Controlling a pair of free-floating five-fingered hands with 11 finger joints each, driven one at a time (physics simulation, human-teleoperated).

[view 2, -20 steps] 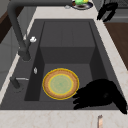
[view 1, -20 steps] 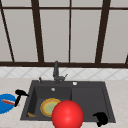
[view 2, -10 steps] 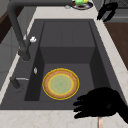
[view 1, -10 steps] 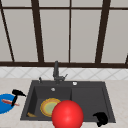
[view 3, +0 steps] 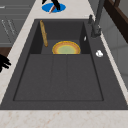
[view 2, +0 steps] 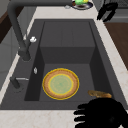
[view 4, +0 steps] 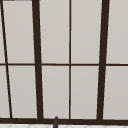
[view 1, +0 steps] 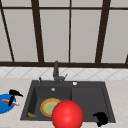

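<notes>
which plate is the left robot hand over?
The blue plate on the counter left of the sink; the left robot hand hovers above it. The yellow plate lies in the basin.

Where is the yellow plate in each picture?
Front view: the yellow plate lies in the sink basin, lower left of centre, partly behind the red ball.
Left side view: on the basin floor, centre.
Right side view: in the far basin, upper centre.
Upper view: a window.
Shared landmark: the dark faucet stands beside the plate's basin.
</notes>
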